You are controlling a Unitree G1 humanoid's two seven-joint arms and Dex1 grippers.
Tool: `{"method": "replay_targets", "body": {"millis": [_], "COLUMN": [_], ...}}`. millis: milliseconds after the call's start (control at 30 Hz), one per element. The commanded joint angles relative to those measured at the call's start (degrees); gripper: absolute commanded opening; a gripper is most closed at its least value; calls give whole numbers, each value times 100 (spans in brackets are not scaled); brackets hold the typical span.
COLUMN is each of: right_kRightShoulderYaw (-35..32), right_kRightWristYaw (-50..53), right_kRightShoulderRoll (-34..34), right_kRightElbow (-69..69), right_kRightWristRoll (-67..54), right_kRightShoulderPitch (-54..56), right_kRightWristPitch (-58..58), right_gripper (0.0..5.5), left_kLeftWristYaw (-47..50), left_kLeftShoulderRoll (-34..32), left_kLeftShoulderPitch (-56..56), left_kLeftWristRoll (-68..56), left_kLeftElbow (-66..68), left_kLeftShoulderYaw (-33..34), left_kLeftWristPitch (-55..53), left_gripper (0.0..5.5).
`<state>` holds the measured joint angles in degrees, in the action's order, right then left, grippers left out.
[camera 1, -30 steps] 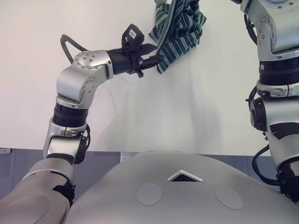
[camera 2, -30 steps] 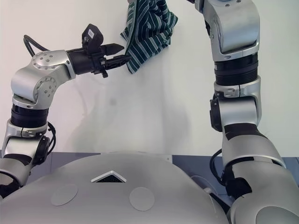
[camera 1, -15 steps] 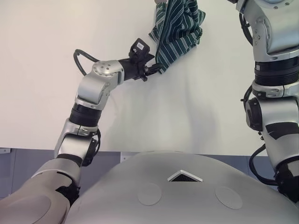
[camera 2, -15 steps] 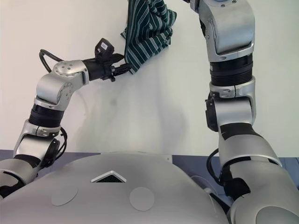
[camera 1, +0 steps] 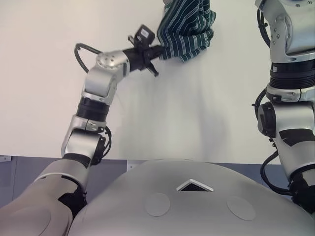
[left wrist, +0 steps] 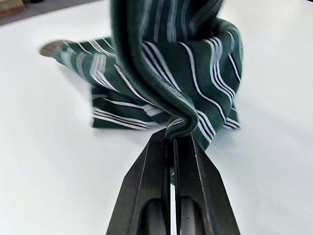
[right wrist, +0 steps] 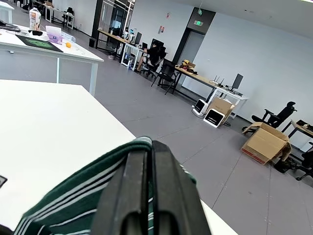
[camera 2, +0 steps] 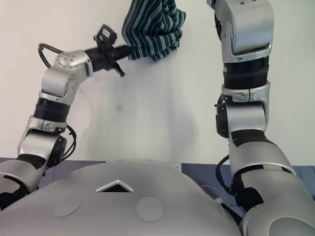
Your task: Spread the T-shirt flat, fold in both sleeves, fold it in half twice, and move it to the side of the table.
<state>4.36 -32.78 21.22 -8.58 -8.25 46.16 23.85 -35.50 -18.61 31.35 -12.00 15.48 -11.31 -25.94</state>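
Left gripper [left wrist: 171,139] and right gripper [right wrist: 149,147] were both clamped tight on cloth above a white table [camera 1: 44,98]. At the table's far middle, a bunched green T-shirt [camera 1: 189,27] with white stripes hung from the right gripper, its lower folds resting on the surface. Its ribbed hem, on the left side, was pinched by the other arm's tool.

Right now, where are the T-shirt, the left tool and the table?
T-shirt [camera 1: 187,27]: left eye view, middle of the striped cloth.
Left tool [left wrist: 171,143]: left wrist view, between its tips, shut on the hem.
Table [camera 1: 44,98]: left eye view, bare white top.
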Motion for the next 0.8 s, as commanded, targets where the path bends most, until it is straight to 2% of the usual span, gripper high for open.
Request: {"method": "replay_targets", "body": {"millis": [33,133,233,467,533,567,633,667,700,733,767,800], "right_kRightShoulderYaw": [-296,-246,-54,272,343,407,563,591,516,463,516,594], "right_kRightWristYaw": [430,681,1093,2108,2155,1953,954,203,-1028,-2429,-3719,-4673], "right_kRightShoulderRoll": [273,583,655,609,634,659,751,811,901,1053,1393,1853], "right_kRightElbow": [-1422,-4031,-5709,-6882,-6932,-6936,-6874,-6792,-6539,-5870,-4435,-2736], "right_kRightWristRoll": [422,909,1385,2351,2550,2651,2748,2690,2371,1855,1102,268], "right_kRightShoulderPitch": [1241,3050,4185,5031,4996,4917,4661,4514,4285,3883,3166,2383], "right_kRightWristPitch": [-868,-2026,-2655,-3136,-3200,-3268,-3585,-3830,-4077,-4007,-3421,-2437], "right_gripper": [0,0,0,0,0,0,0,0,0,0,0,0], "left_kLeftWristYaw": [-145,144,726,1909,1852,1555,173,-713,-2113,-3501,-4681,-5356], "left_kLeftShoulderRoll": [-507,-746,-739,-780,-814,-843,-1018,-1170,-1405,-1668,-1926,-2397], "left_kLeftShoulderPitch": [2186,4494,5678,6677,6665,6576,6244,6057,5831,5617,5356,4763], "left_kLeftWristRoll": [532,1233,1587,2083,2120,2177,2313,2319,2141,1942,1623,677], "left_kLeftElbow": [1872,4372,5580,6295,6320,6323,6295,6254,6143,5982,5649,4408], "left_kLeftShoulderYaw": [324,235,257,586,701,690,535,488,521,552,480,53], "left_kLeftWristPitch": [1206,2311,2599,2680,2657,2650,2737,2841,2893,2807,2622,1895], "left_gripper": [3,3,3,3,3,3,3,3,3,3,3,3]}}
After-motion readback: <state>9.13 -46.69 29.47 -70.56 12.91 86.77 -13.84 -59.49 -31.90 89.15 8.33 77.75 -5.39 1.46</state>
